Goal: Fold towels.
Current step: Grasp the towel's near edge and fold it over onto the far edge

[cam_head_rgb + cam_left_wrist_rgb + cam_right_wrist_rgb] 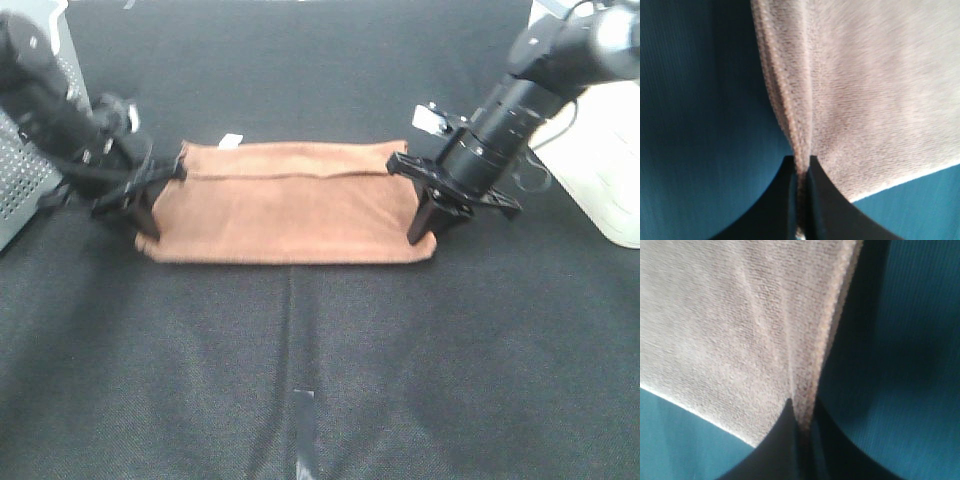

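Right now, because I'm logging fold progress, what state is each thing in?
towel: folded double, near edge held just off the table, far edge slightly rumpled.
left tool: shut, pinching the towel's left end.
right tool: shut, pinching the towel's right end.

Bench point(320, 60): covered in dark, fine-textured cloth, with a faint crease running from the centre toward the near edge. At centre lies a brown towel point(290, 205), folded into a long band set crosswise, its layered edge on the far side. A small white tag point(230, 141) shows at that edge. A short grey tape strip point(304, 425) lies near the front. A perforated grey box point(20, 190) stands at the left edge and a white housing point(600, 170) at the right.
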`<act>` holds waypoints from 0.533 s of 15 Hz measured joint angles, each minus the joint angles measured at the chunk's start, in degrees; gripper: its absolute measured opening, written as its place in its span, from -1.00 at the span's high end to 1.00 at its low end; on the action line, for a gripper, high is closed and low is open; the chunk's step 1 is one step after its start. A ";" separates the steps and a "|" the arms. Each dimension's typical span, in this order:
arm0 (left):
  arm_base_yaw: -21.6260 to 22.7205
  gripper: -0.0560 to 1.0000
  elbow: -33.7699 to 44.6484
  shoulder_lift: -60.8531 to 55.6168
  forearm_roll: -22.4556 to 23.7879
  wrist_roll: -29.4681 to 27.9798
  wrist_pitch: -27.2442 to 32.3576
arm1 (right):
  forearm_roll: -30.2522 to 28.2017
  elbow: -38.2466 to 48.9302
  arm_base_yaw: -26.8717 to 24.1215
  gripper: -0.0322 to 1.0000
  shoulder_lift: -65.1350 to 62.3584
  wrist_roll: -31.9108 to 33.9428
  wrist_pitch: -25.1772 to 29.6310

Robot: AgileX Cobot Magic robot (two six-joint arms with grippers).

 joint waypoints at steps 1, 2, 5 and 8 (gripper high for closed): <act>-0.23 0.88 4.18 -1.78 0.23 0.29 -1.38 | 0.29 4.07 0.00 0.94 -1.89 -0.92 -1.26; -0.29 0.88 8.25 -3.67 0.57 0.52 -3.21 | 0.80 7.62 0.06 0.94 -3.27 -1.72 -2.41; -0.34 0.88 13.06 -7.45 1.55 0.69 -6.30 | 2.41 12.09 0.17 0.94 -4.58 -4.70 -3.90; -0.34 0.88 9.40 -7.73 2.29 -0.69 -6.47 | 2.75 9.45 0.17 0.94 -4.98 -7.05 -3.84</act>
